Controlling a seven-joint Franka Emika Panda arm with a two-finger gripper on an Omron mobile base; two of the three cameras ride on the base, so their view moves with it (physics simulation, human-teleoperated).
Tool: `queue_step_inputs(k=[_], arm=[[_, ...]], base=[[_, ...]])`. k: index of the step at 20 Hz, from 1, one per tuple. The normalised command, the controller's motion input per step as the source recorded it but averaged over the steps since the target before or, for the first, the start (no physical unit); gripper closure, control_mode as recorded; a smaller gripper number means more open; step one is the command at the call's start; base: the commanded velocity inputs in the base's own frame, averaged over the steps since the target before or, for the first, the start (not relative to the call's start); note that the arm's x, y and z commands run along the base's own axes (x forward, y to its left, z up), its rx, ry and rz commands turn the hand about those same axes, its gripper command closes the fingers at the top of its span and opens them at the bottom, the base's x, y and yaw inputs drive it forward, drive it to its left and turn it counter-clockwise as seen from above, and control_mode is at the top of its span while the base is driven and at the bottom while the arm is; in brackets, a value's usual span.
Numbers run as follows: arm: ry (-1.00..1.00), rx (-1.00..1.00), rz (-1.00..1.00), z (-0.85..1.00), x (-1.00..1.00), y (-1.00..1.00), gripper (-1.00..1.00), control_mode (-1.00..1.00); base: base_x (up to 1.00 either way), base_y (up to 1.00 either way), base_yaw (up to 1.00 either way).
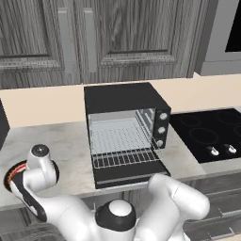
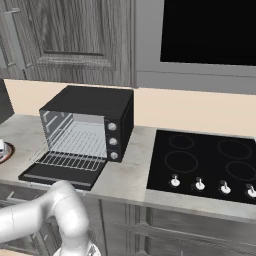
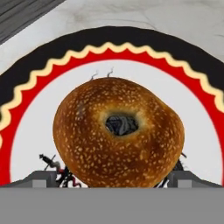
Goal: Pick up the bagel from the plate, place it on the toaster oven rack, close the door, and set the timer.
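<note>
The claw (image 3: 113, 177) hangs low over the bagel (image 3: 117, 133), its jaws spread wide with a fingertip (image 3: 41, 178) showing at either side of the roll and gripping nothing. The bagel sits at the centre of the plate (image 3: 30, 87) on the worktop (image 1: 70, 146). At three o'clock from the plate, the door (image 1: 129, 174) lies dropped open, the toaster oven rack (image 1: 123, 157) drawn out above it.

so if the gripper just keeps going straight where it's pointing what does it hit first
Most likely the bagel: it sits dead ahead between the open fingertips, on the plate. How close it is remains unclear.
</note>
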Motion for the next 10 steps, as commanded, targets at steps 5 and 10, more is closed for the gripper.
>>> queue_step_inputs(k=[5,10], arm=[[0.00,0.00,0.00,-0.09,0.10,0.12,-1.00,-1.00],[0.00,0.00,0.00,-0.06,0.06,0.07,-1.00,-1.00]], base=[[0.00,0.00,0.00],[0.00,0.00,0.00]])
